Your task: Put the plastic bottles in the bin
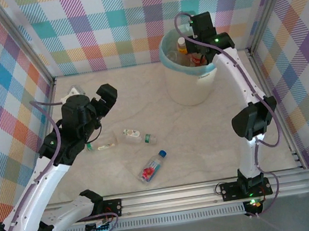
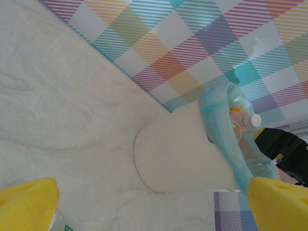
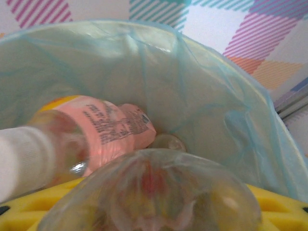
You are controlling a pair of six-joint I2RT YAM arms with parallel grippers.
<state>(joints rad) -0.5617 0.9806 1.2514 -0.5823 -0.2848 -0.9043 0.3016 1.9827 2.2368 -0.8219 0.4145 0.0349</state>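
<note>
The right hand point(image 1: 194, 50) hangs over the mouth of the bin point(image 1: 188, 88), which stands at the back of the bench point(image 1: 214, 136). In the right wrist view its yellow fingers point(image 3: 29, 211) are closed on a clear bottle point(image 3: 154, 192), whose rounded base bulges toward the camera just above the bin's teal bag point(image 3: 202, 101). Below it, already inside, lies a pink-labelled bottle point(image 3: 110, 127) with a white cap, tilted toward the left wall of the liner.

The left hand point(image 1: 103, 96) sits at the left side of the bench, well apart from the bin. Its fingers point(image 2: 29, 202) are spread wide with nothing between them. Seen from the left wrist, it faces the cream wall of the bin across bare marbled bench.

Three bottles lie on the bench, all on their sides:
- A green-labelled bottle point(image 1: 136, 135) is near the middle, just right of the left arm.
- A blue-capped bottle point(image 1: 152, 167) with a red label is nearer the front edge.
- A third bottle point(image 1: 103, 147) is partly tucked under the left arm, too hidden to make out more than a clear body.
</note>
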